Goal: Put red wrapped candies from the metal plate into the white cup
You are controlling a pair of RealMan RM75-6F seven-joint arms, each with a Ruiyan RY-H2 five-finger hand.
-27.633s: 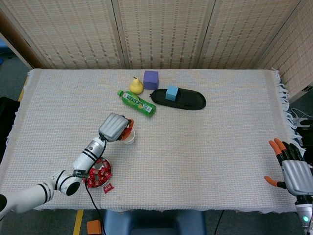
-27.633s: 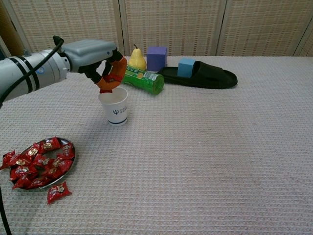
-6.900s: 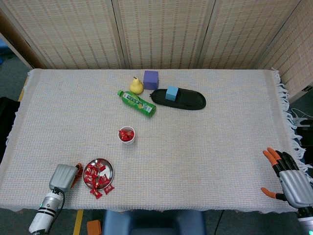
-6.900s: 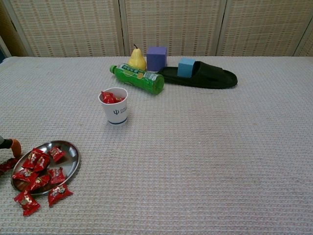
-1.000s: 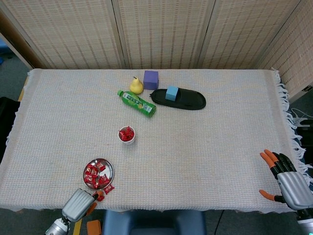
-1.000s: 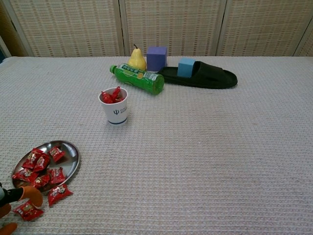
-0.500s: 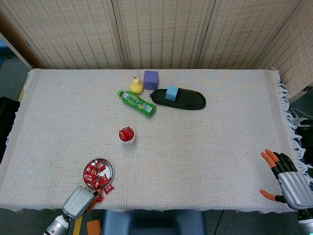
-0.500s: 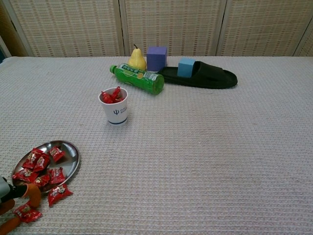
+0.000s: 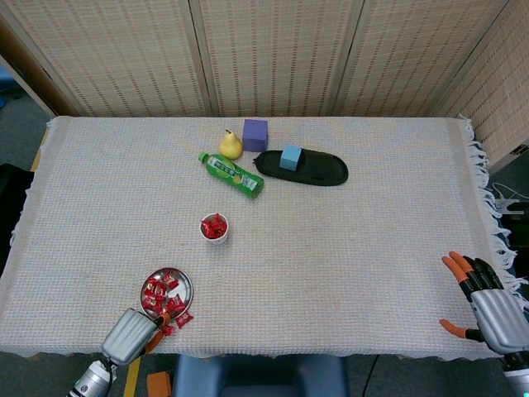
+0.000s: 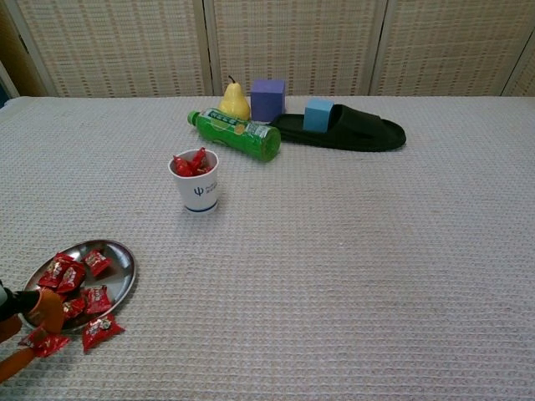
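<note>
The metal plate sits near the table's front left with several red wrapped candies in it. One loose candy lies on the cloth beside the plate. My left hand reaches in from the front edge. Its orange fingertips lie around another loose candy by the plate's near rim; whether it is pinched is unclear. The white cup stands further back with red candies showing above its rim. My right hand hovers at the front right edge, fingers spread, holding nothing.
At the back stand a green bottle lying down, a yellow pear, a purple block and a black slipper with a blue cube on it. The cloth's fringed edge runs down the right side.
My left hand has come down from over the white cup to the plate's near rim, and the loose candy by its fingertips has shifted. The right hand has shifted a little toward the front left.
</note>
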